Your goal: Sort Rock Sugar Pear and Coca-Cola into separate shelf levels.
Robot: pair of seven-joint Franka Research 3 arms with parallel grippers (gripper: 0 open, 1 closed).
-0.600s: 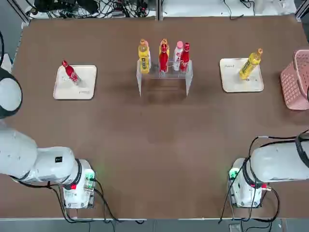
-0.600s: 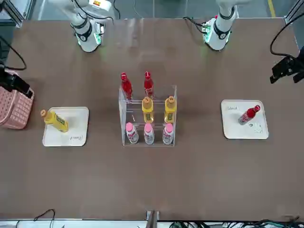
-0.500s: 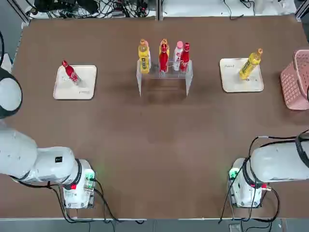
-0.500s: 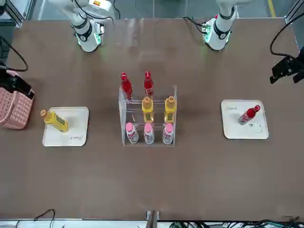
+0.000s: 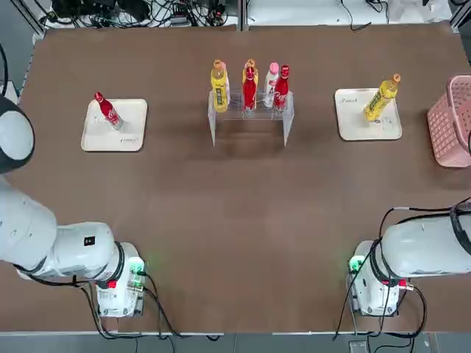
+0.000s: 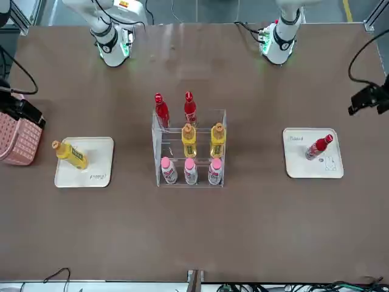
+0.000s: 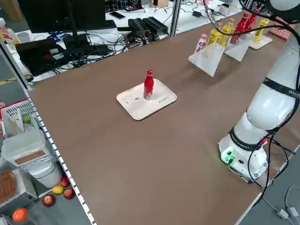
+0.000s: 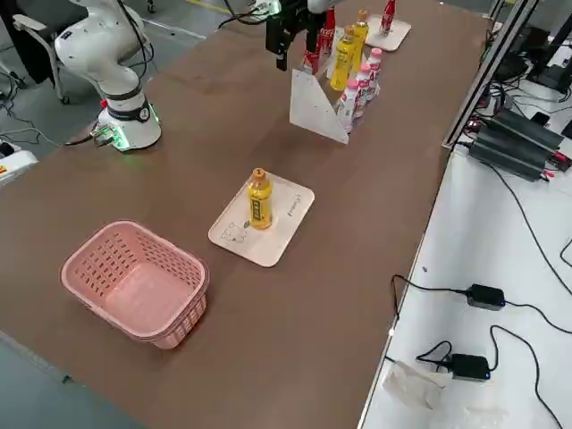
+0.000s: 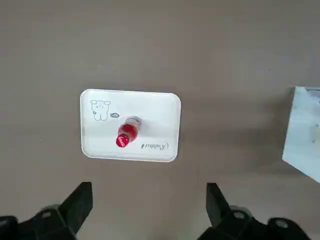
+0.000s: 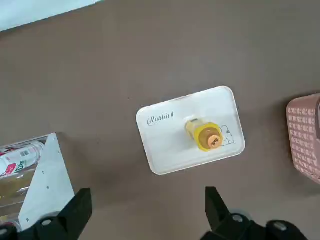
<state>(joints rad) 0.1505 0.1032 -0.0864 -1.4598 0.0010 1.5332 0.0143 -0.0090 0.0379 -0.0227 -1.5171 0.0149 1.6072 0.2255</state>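
Your left gripper (image 9: 150, 185) hangs above the table (image 5: 235, 220) on the robot's left side, near the left tray (image 5: 132, 134); its jaws stand spread, with nothing pinched between them. Your right gripper (image 10: 150, 189) hangs on the other side, near the basket (image 5: 439, 136) and the right tray (image 5: 352, 126); its jaws are spread too, and nothing is in them.

You have one Coca-Cola (image 7: 148, 85) standing upright on the left tray, touching neither gripper; one Rock Sugar Pear (image 8: 260, 201) stands upright on the right tray, also free of both grippers. The pink basket sits on the table just beyond that right tray, toward the robot's right.

Between the two trays you see the clear stand (image 6: 157, 146), well apart from both; its row nearest the robot carries two red bottles (image 6: 190, 112), one in the middle and one on the robot's right; the row behind carries two yellow bottles (image 6: 217, 143), one in the middle and one on the robot's left; the row farthest from the robot carries three pale bottles (image 6: 191, 172) with pink caps, side by side across it.
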